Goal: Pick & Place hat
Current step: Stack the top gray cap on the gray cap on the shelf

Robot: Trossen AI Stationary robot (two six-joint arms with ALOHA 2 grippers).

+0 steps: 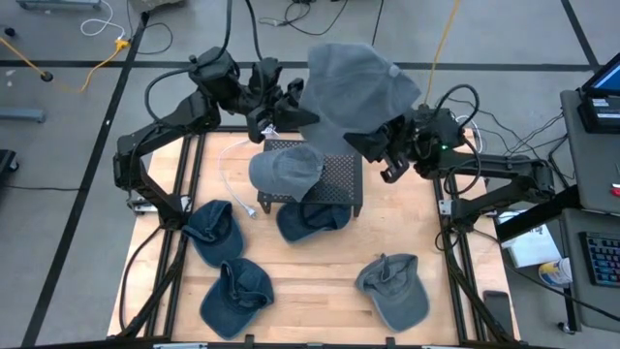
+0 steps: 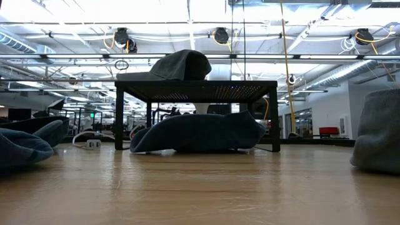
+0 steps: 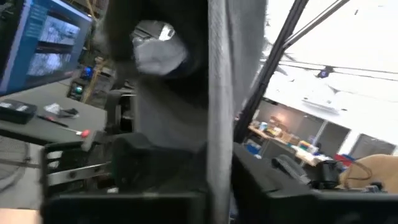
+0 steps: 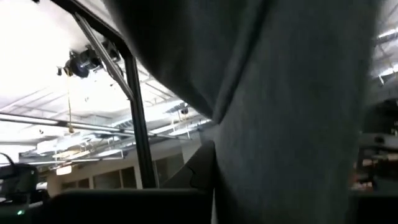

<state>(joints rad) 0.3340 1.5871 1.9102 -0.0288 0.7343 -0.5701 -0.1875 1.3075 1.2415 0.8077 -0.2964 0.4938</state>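
A grey cap [image 1: 356, 85] is held high above the table between both arms. My left gripper [image 1: 294, 109] is at its left edge and my right gripper [image 1: 386, 147] at its lower right edge, each shut on it. Grey cloth [image 3: 217, 93] covers the middle of the left wrist view, and grey cloth [image 4: 280, 112] also fills the right wrist view. Below stands a small black perforated stand [image 1: 339, 179]. A grey-blue cap [image 1: 286, 170] rests on its top [image 2: 181, 65]. A dark blue cap [image 2: 200, 132] lies under it on the table. My left gripper holds the grey cap by its left edge [image 1: 308, 97], coming from the table's left; a fold of cloth [image 3: 219, 155] runs between the dark fingers. The cap is lifted clear. My right gripper holds the cap at its lower right edge [image 1: 373, 136], coming from the right. The cloth hides the fingers in the wrist view.
Three more caps lie on the wooden table: two dark blue ones at near left [image 1: 211, 231] [image 1: 237, 296] and a grey one at near right [image 1: 392, 289]. A white cable and plug [image 1: 237, 194] lie left of the stand. Bare table [image 1: 310, 281] shows between the near caps.
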